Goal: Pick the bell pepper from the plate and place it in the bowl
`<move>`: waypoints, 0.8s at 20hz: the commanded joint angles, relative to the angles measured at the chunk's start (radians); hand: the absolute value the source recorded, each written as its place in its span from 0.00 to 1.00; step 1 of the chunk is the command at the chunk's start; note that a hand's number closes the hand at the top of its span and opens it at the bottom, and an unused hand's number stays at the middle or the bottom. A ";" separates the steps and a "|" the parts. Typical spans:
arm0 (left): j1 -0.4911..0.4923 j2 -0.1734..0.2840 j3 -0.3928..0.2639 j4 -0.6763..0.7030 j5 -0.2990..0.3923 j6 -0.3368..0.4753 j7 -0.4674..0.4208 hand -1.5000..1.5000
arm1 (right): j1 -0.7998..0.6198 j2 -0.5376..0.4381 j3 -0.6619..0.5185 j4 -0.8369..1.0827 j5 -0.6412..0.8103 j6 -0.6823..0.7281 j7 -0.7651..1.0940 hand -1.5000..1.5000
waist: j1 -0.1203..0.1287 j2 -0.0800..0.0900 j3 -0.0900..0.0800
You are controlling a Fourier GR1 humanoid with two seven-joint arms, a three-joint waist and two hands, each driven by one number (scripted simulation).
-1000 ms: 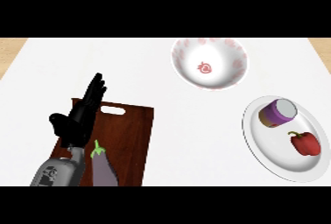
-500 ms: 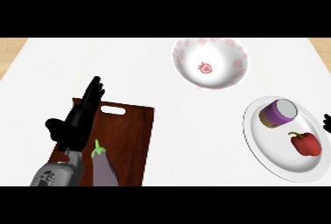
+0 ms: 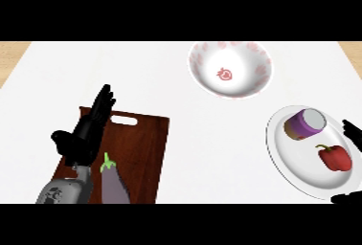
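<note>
My left hand's fingers (image 3: 101, 103) are straight and pressed close together, pointing up and away from me, with the thumb sticking out to the left; they pinch nothing. That left hand (image 3: 83, 136) rests open over the left edge of the cutting board. Of my right hand (image 3: 351, 130) only dark tips show at the right edge of the view, just beside the plate's rim, and another dark bit shows at the lower right corner; I cannot tell whether those fingers are spread or curled.

The white counter (image 3: 170, 86) fills nearly everything I see. On it, at lower left, lies the dark wooden cutting board (image 3: 141, 153), its handle slot at the far end. At upper middle sits the bowl (image 3: 249, 58), white with red marks round its rim and one red mark at its centre. At the right lies the white plate (image 3: 297, 162), well apart from the bowl.

A purple eggplant (image 3: 114, 184) with a green stem lies on the board's near end, just beside my left forearm. On the plate's far half stands a small purple jar (image 3: 305, 123) with a grey-white top, tilted. The red bell pepper (image 3: 334, 158) lies on the plate near its right rim, close to the jar but apart from it, and neither hand touches it.
</note>
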 commanded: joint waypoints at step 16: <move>0.005 -0.031 0.013 -0.021 -0.039 -0.004 0.005 0.50 | -0.080 -0.001 0.155 0.221 0.362 -0.204 -0.288 1.00 | 0.000 0.001 0.000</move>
